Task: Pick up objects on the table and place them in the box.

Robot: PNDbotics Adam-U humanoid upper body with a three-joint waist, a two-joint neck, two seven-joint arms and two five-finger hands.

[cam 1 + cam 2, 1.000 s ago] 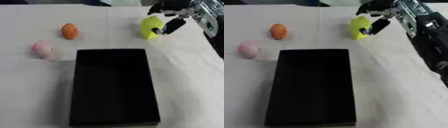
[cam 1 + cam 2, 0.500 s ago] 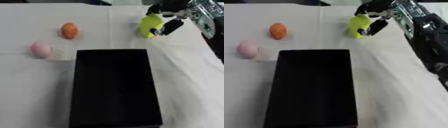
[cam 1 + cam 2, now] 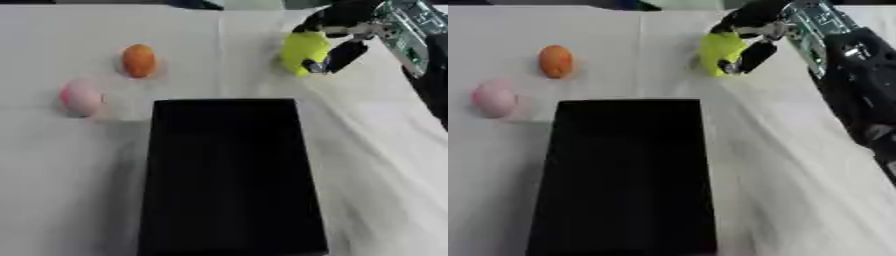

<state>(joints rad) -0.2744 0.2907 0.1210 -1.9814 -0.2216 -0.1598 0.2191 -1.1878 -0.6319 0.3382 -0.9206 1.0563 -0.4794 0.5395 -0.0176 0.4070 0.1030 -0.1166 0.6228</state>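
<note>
1. Right robot hand [image 3: 337, 37] is in the upper right of the frame, fingers curled round the yellow-green object [image 3: 304, 51]. Dark fingers over its top, thumb down its right side, so it's got hold of it. Can't tell if the object is lifted clear of the worktop [image 3: 376, 165] or touching it.
2. Left robot hand: not in either view, so nothing to say abt it.
3. The relation that matters imo: the black box [image 3: 229, 175] sits lower centre of the frame, and the held object is just past the box's far right corner, up and a bit to the right of it. So the carry looks like a short pull down-left toward the box opening.
4. Box's long axis runs top to bottom of the frame, so there's plenty of room along that line, less side to side. Prob safest to come in over the far short edge and let go near the middle.
5. Yellow-green object looks about as tall as wide, sitting in the grip, maybe tilted slightly.
6. Other stuff waiting: orange object [image 3: 138, 60] upper left, pink object [image 3: 80, 97] below and left of it, near the box's far left corner. Both apart from each other and well apart from the right robot hand.
7. Box looks empty inside afaict, but it's dark in there so not 100% sure.
</note>
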